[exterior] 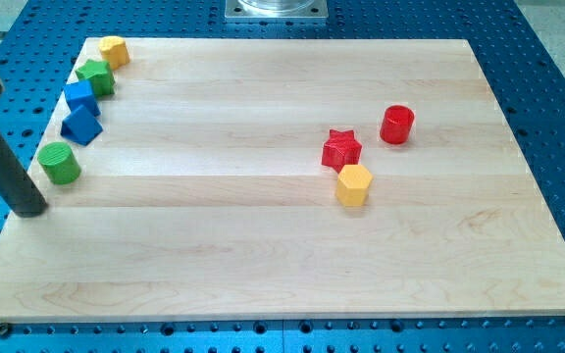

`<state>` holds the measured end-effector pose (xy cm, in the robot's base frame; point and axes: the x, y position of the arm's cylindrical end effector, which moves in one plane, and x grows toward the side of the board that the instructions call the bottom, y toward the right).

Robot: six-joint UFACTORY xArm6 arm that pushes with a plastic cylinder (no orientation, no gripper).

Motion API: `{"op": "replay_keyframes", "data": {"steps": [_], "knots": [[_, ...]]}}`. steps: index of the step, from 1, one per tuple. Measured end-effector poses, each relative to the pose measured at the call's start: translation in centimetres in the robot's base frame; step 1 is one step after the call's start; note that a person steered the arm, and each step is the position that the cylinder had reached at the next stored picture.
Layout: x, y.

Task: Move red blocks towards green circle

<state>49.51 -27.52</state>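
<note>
Resting at the board's left edge, my tip (29, 209) holds nothing, just below-left of the green circle (59, 162). Well apart, toward the right edge, sit the red star (341, 148) and red cylinder (397, 125); a yellow hexagon (354, 184) touches the star.

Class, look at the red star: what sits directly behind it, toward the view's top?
Behind the red star only bare wooden board shows. The red cylinder stands up-right, apart. The star hides only the strip at its base.
</note>
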Motion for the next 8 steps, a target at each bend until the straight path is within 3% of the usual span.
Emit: {"op": "replay_keyframes", "data": {"steps": [1,2,3,5,6,7,8], "knots": [[-3.0,1.8],[-2.9,3.2],[-3.6,10.3],[-5.4,8.6],[-11.5,16.1],[-16.4,27.8],[-18.6,44.0]]}}
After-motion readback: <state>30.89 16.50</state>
